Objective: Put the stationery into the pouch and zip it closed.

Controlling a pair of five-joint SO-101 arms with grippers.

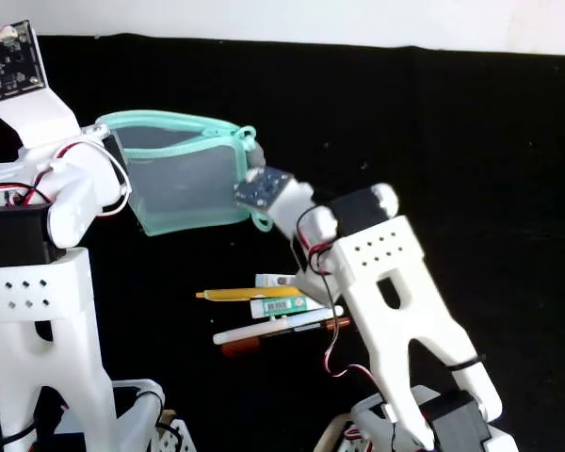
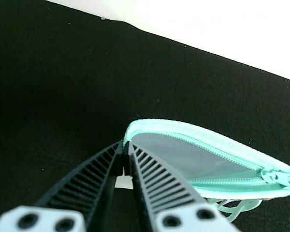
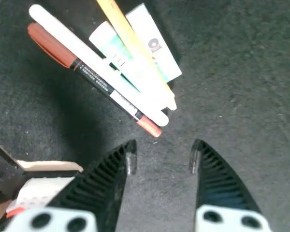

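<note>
A mint-green pouch is held above the black table, and my left gripper is shut on its near end. The pouch gapes along the zip, with the slider at its far end. On the table in front lies the stationery: a yellow pencil, a green-labelled eraser, a white pen and a brown pen. My right gripper hangs open just short of the tips of the brown pen, white pen and yellow pencil, with nothing between its fingers.
The right arm's white body stands beside and partly over the stationery pile. The left arm's tower rises at the left edge. Black cloth stretches free to the right and rear, ending at a white wall.
</note>
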